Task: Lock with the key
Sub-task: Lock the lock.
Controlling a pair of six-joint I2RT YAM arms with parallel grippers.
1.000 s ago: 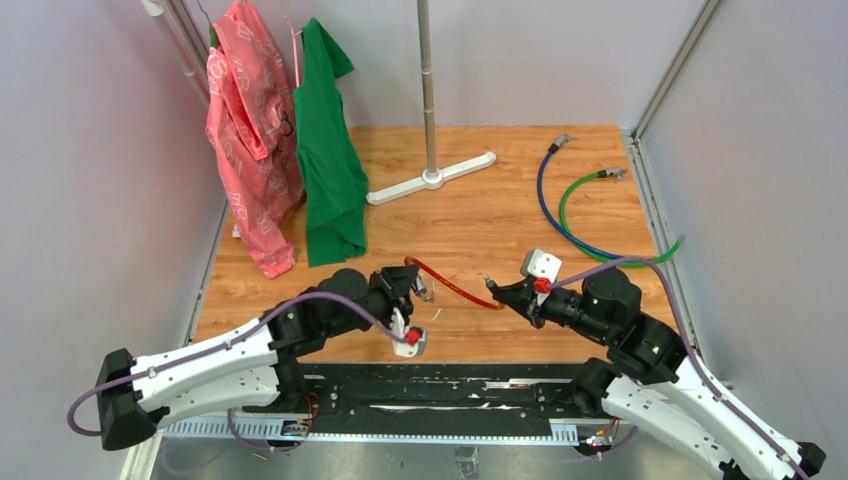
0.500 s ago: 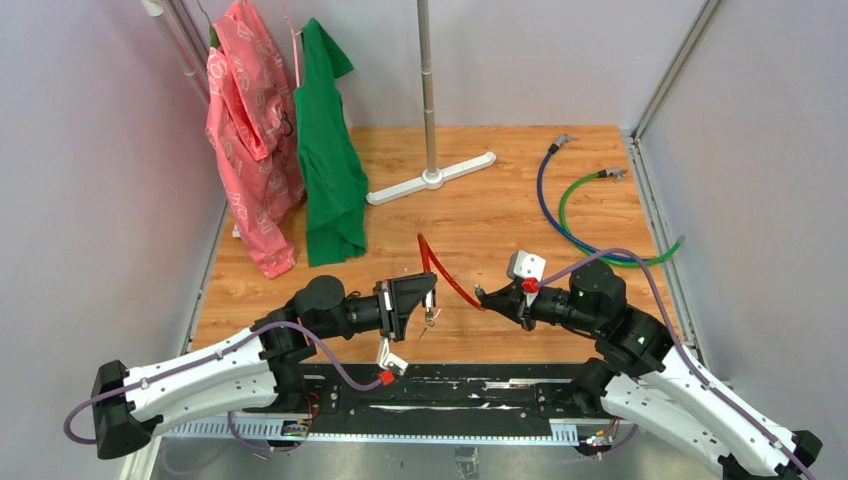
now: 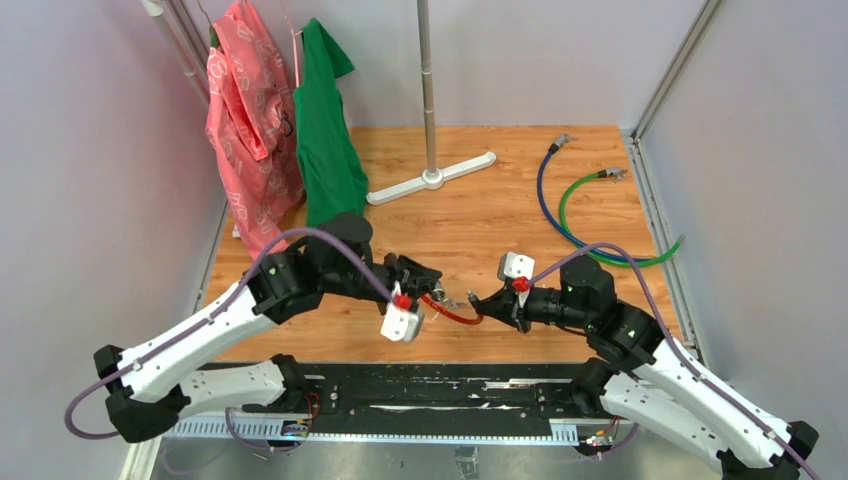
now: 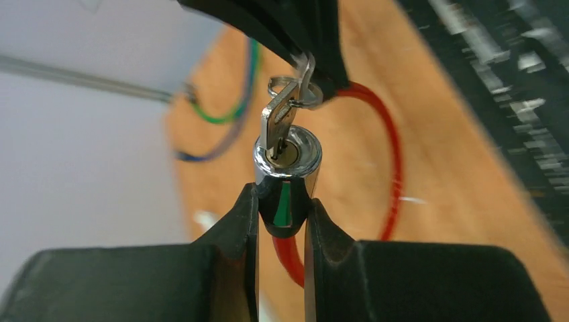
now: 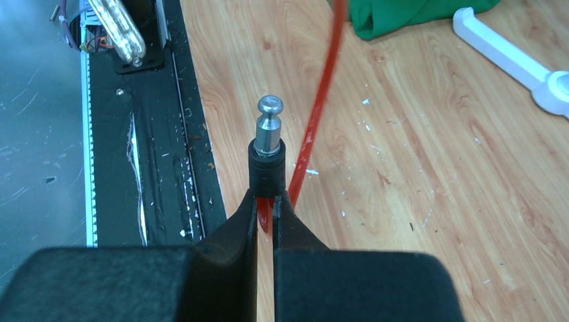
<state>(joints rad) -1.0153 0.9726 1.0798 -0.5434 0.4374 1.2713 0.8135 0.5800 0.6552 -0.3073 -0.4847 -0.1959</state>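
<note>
My left jaws are closed narrowly on the lock barrel (image 4: 288, 155), the chrome-faced end of the red cable (image 3: 452, 310). My two fingers (image 4: 228, 235) pinch the dark sleeve just behind the chrome face. The key (image 4: 276, 127) sits with its tip in the keyhole on that face and leans a little to one side. Its key ring (image 4: 298, 90) rises to a dark shape at the top edge of my left wrist view. I cannot tell whether the ring touches that shape.

My right jaws are pressed almost together on the pin end (image 5: 270, 127) of the same cable, gripping just beneath its black collar (image 5: 267, 168). The metal knob stands up clear of my fingertips. The red cable curves away beside it.

My landmark is the white foot (image 3: 432, 177) of the garment pole. The key and both cable ends are on the near side of that foot, towards my bases and well apart from it. They are held above the wooden desk (image 3: 500, 210), with the barrel and the pin end facing each other and close together. To the right of the foot, a blue cable (image 3: 545, 205) and a green cable (image 3: 575, 195) lie looped on the desk. To the left of the foot hang a green garment (image 3: 325, 150) and, farther left, a pink garment (image 3: 245, 140).
</note>
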